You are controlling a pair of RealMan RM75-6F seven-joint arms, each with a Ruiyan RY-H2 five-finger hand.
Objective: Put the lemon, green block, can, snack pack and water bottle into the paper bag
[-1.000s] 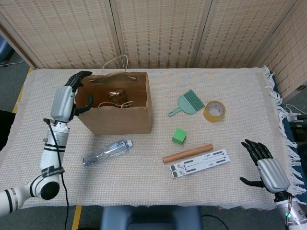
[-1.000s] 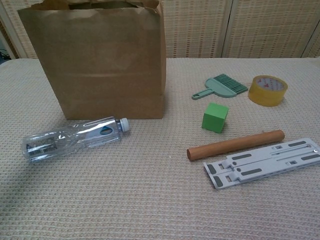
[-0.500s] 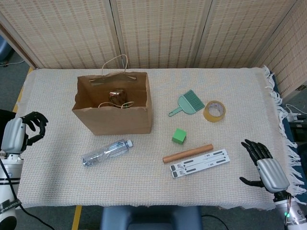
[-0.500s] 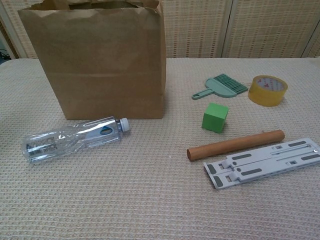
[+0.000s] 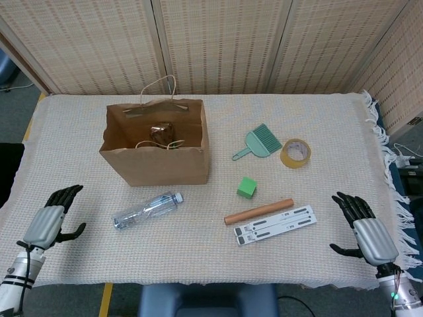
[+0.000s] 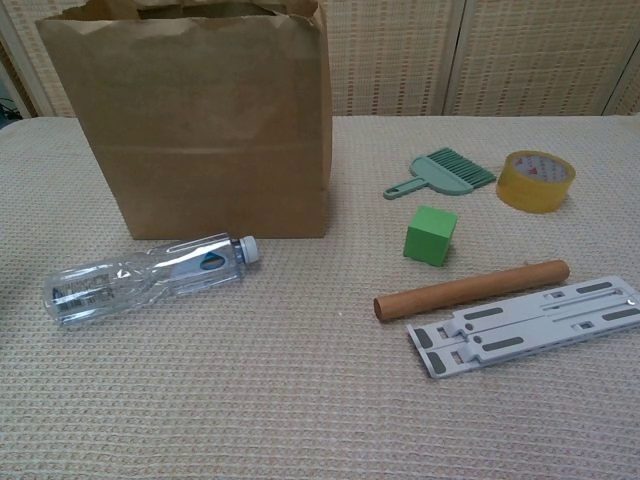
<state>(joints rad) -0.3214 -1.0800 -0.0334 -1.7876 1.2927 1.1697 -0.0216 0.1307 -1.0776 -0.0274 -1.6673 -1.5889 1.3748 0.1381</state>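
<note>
The left hand [image 5: 51, 222] has dropped from beside the table's left edge to the near left corner, fingers spread and holding nothing; the right hand [image 5: 365, 229] rests at the near right edge, fingers likewise apart and empty. The upright paper bag [image 5: 158, 164] holds a dark shiny object, hard to identify. The clear crinkled water bottle [image 5: 147, 210] lies before it; the green block [image 5: 246, 187] sits right of it, on the woven cloth [image 5: 198, 257].
</note>
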